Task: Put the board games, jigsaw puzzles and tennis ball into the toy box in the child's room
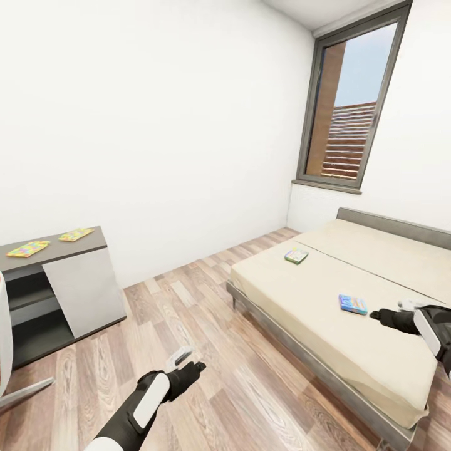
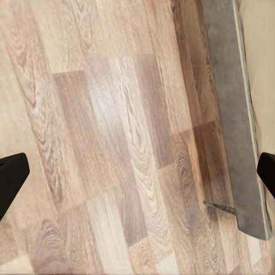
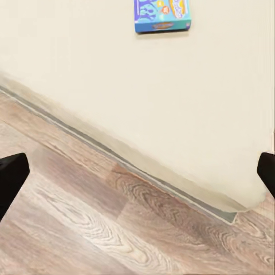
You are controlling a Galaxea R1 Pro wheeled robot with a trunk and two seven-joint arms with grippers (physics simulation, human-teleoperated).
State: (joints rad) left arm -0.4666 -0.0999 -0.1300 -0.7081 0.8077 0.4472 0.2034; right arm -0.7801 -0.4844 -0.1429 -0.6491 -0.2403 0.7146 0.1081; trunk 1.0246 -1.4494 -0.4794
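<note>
The right tool (image 1: pixel 376 315) hangs over the near part of the bed (image 1: pixel 326 313), its fingers spread wide with nothing between them; in the right wrist view the two dark fingertips (image 3: pixel 11 177) sit at opposite edges of the picture with bare mattress and floor between. Just beyond it, along its pointing direction, lies the blue game (image 1: pixel 353 304), flat on the mattress and apart from the tool. Its long side seems to run roughly across the tool's line of reach, so a grip across the short side looks the likely one. The right arm is clearly the nearer one. The left tool (image 1: pixel 188 363) hovers over the wooden floor (image 1: pixel 207 326), well apart from the bed, likewise spread and empty. Farther up the mattress, toward the window (image 1: pixel 351 106), rests the green-edged game (image 1: pixel 296 255), out of easy reach of either arm from here. Across the room, on the dark desk (image 1: pixel 56 250), lie the two puzzles (image 1: pixel 28 248), side by side and thin. The head view takes in the whole layout: both games, the puzzles and both arms. The right wrist view gives the blue game (image 3: pixel 162 15) close, with its printed cover and the bed's edge below it, while the left wrist view gives floorboards and a strip of the grey bed frame (image 2: pixel 235 114).
</note>
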